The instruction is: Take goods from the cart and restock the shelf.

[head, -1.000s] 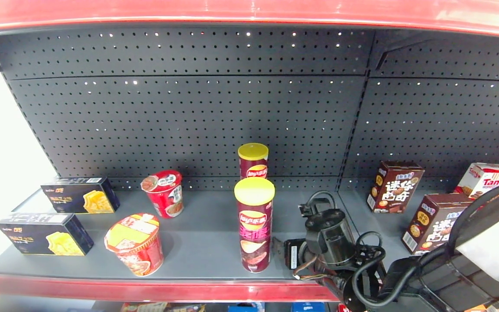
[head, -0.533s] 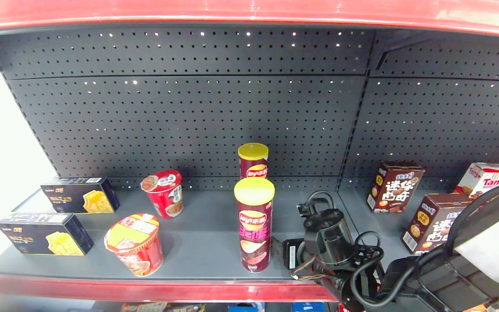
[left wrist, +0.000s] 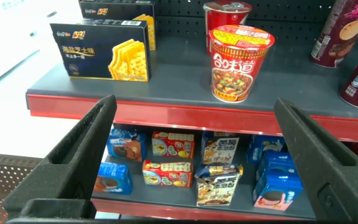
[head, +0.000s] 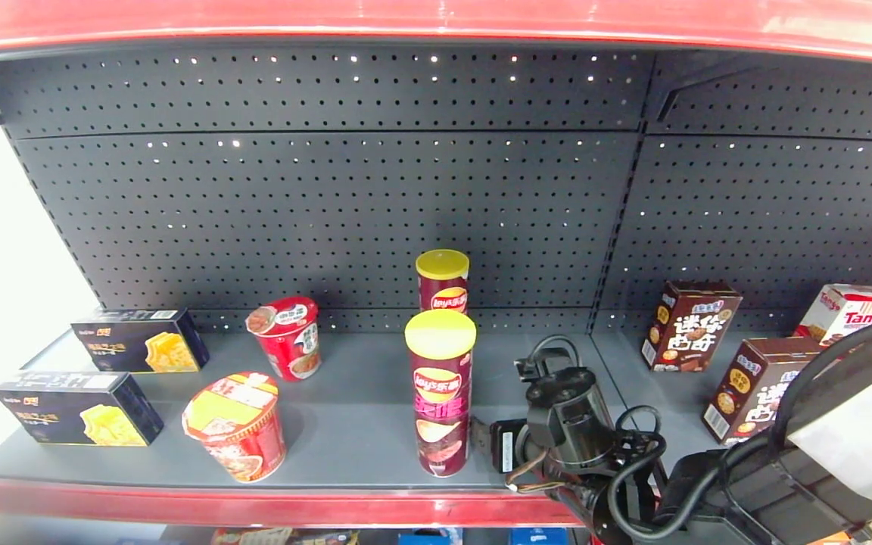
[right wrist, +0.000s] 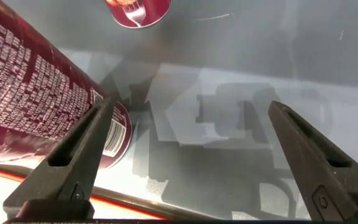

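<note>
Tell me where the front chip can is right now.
Head view: the front chip can stands mid-shelf near the front lip, directly before the rear chip can, between the front noodle cup on its left and the right gripper.

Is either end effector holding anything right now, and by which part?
Nothing is held. The left end effector is open and empty; the right end effector is open, with the front chips can beside it.

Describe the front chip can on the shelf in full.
The front chip can is a tall maroon tube with a yellow lid and a pink band. It stands near the front edge of the grey shelf, ahead of a second can. The open right claw sits beside its base; contact is unclear.
</note>
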You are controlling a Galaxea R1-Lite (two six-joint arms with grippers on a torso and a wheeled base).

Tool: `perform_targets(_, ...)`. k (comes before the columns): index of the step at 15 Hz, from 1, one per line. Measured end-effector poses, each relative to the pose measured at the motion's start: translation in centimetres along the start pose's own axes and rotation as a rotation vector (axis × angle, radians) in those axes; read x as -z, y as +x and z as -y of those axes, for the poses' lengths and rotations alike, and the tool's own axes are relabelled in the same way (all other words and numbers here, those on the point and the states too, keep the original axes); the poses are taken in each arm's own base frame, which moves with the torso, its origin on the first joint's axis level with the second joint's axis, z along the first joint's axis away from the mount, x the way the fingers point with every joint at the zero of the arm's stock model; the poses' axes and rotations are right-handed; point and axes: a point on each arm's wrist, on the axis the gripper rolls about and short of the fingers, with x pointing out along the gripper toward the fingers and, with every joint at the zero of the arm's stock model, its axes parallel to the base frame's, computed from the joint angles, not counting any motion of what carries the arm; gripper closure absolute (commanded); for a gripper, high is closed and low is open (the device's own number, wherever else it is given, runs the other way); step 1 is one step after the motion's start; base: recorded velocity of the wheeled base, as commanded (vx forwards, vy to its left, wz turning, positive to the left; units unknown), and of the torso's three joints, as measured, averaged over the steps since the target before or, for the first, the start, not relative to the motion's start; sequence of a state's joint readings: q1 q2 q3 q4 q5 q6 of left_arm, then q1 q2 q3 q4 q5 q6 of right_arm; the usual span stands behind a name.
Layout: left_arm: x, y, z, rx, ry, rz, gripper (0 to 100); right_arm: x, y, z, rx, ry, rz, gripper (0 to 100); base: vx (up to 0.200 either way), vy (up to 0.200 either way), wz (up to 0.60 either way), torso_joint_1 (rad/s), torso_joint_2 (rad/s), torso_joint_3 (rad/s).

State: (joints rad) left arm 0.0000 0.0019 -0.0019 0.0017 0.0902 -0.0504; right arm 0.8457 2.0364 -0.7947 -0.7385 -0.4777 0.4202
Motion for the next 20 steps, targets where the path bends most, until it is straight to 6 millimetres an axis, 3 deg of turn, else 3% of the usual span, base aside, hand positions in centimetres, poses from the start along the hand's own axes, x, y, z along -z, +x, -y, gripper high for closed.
perform_targets(5, 0.0, 0.0, 0.0, 0.000, 0.000, 0.000, 0, -0.6, -0.2, 0.9, 0.036, 0.004, 0.016, 0, 0.000, 0.000, 0.00, 0.000, 0.00, 0.000)
perform_targets(9, 0.0, 0.0, 0.0, 0.000, 0.000, 0.001, 0, -3.4, -2.7, 2.9, 0.052, 0.016, 0.090, 0, 0.000, 0.000, 0.00, 0.000, 0.00, 0.000)
perform_targets(13, 0.0, 0.0, 0.0, 0.000, 0.000, 0.001, 0, -5.2, -8.8, 5.3, -0.002, 0.001, 0.162, 0, 0.000, 0.000, 0.00, 0.000, 0.00, 0.000)
perform_targets(20, 0.0, 0.0, 0.0, 0.000, 0.000, 0.000, 0, -7.3, -23.0, 11.7, -0.062, -0.085, 0.355, 0, 0.000, 0.000, 0.00, 0.000, 0.00, 0.000)
